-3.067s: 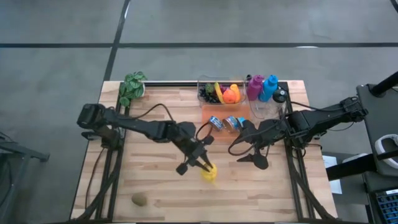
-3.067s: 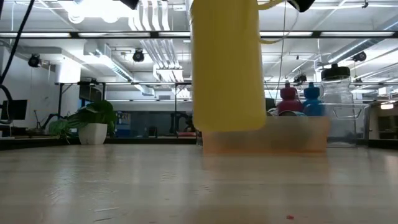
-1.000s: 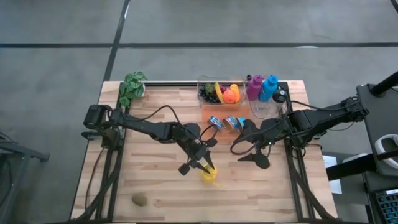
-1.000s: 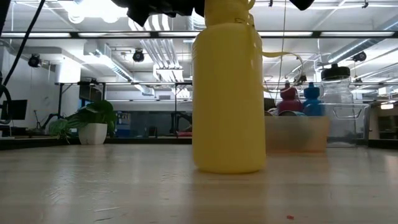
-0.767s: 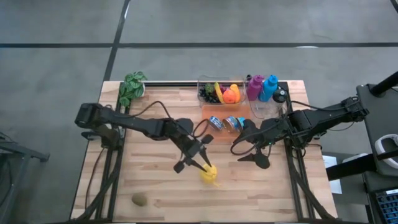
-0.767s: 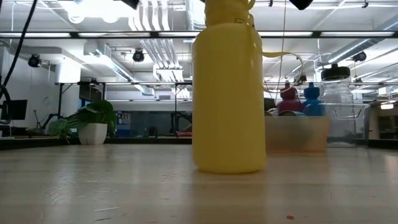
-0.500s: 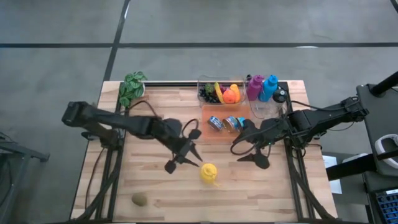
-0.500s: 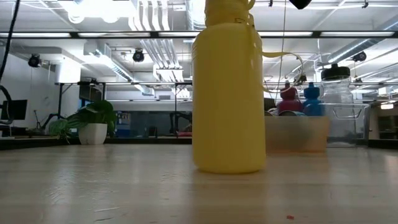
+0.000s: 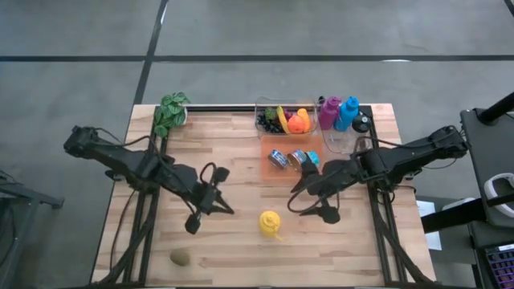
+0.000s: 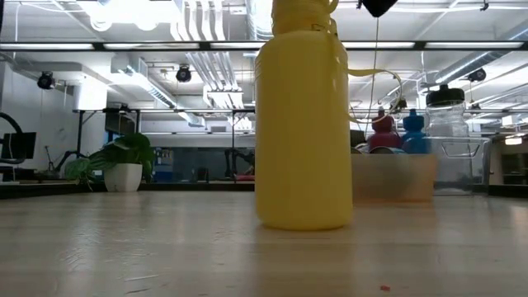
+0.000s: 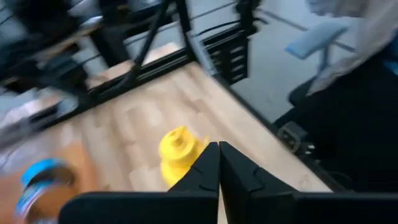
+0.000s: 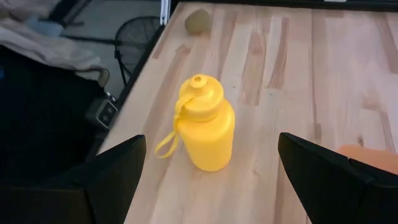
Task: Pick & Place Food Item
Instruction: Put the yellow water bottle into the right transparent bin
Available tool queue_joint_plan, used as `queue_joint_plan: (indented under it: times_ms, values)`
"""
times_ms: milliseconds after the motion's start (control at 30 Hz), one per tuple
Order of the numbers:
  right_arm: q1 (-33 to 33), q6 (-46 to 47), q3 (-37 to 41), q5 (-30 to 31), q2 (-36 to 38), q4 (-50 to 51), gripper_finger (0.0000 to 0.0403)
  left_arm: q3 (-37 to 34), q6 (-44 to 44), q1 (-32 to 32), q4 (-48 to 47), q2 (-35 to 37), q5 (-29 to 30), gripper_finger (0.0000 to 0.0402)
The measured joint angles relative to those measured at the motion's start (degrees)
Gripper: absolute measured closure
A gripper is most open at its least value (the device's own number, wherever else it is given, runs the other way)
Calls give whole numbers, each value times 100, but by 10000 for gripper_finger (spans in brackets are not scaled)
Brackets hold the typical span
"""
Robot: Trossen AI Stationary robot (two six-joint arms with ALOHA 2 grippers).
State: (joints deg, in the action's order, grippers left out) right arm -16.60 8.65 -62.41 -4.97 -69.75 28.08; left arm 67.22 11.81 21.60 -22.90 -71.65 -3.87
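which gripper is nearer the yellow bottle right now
Right, narrowly. The right gripper hangs open beside the yellow bottle, toward the orange tray; the left gripper is shut, slightly farther off on the opposite side.

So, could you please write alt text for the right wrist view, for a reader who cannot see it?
A yellow bottle with a loop strap stands upright on the wooden table, framed between the open fingers of the right gripper. A small round greenish item lies farther off, near the table's edge.

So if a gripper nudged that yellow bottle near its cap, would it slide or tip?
The yellow bottle stands upright and tall on a flat base, so a high push would probably tip it. Its round body would then likely roll on the table. The loose strap looks floppy.
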Motion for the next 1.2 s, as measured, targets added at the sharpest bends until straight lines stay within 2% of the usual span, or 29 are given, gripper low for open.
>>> queue_joint_plan:
  times_ms: [133,467,900,1100,1200]
  values:
    - [-2,-402,0,4,-286,-114,39,-2,-320,74,-192,84,416,396]
    - [-2,-1433,2,9,-1069,-1652,42,-2,-327,81,-254,95,476,397]
    - [-3,-1332,-4,-294,-1727,-2434,156,-4,-150,81,-461,121,500,396]
    - [-7,-1312,-112,-693,-1952,-2483,180,-4,-128,81,-465,121,499,396]
    - [-4,-1318,-120,-706,-2010,-2459,188,-4,-130,81,-464,121,498,396]
